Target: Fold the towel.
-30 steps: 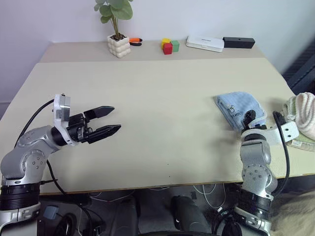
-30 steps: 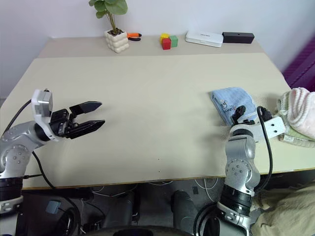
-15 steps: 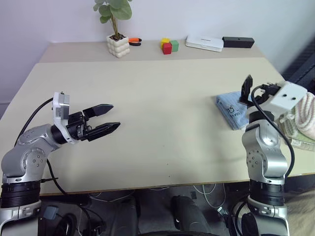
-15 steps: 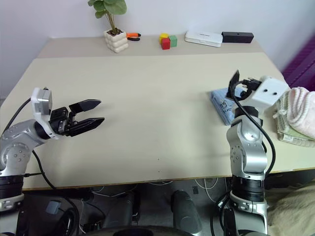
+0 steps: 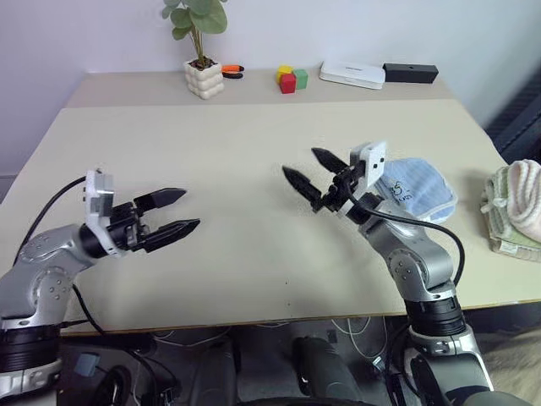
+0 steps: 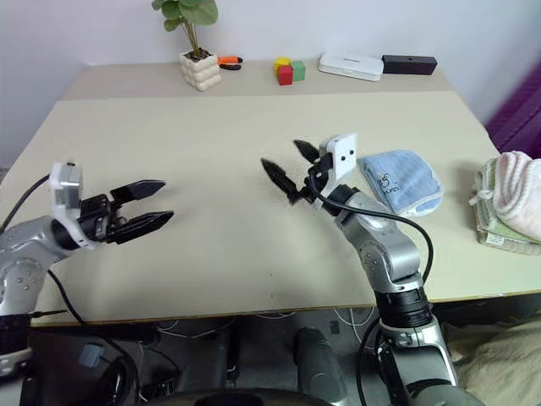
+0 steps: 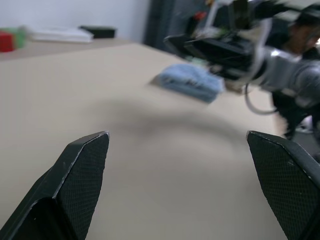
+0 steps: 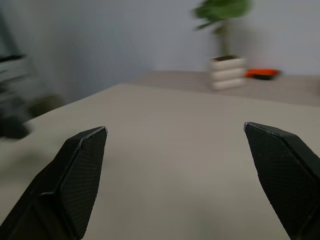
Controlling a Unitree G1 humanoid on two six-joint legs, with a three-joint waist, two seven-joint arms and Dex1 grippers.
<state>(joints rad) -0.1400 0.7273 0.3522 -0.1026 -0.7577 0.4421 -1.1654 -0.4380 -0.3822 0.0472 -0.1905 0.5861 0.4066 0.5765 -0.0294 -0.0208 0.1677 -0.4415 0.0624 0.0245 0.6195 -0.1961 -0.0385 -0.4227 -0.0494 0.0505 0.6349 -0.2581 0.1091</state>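
The beige table (image 5: 254,254) is carrying everything here, and most of its surface is lying bare between the two arms. On it, behind the right gripper (image 5: 306,172) and off to its outer side, the light blue towel (image 5: 414,188) is sitting as a compact folded bundle, its small dark printed mark facing up; no finger is touching it. Further out from that gripper, at the table's edge, a cream and pale green towel stack (image 5: 513,207) is resting apart from the blue one.

The right gripper is hovering over the middle of the table with its jaws spread wide and holding nothing, tips pointing toward the back left of the table. The left gripper is hanging level above the near side of the table, jaws likewise gaping and empty, well apart from the towel.

Judging by the bundle's shape, the folding looks finished and the arms are clearing away. Any next move would call only for parking both arms without brushing the towel.
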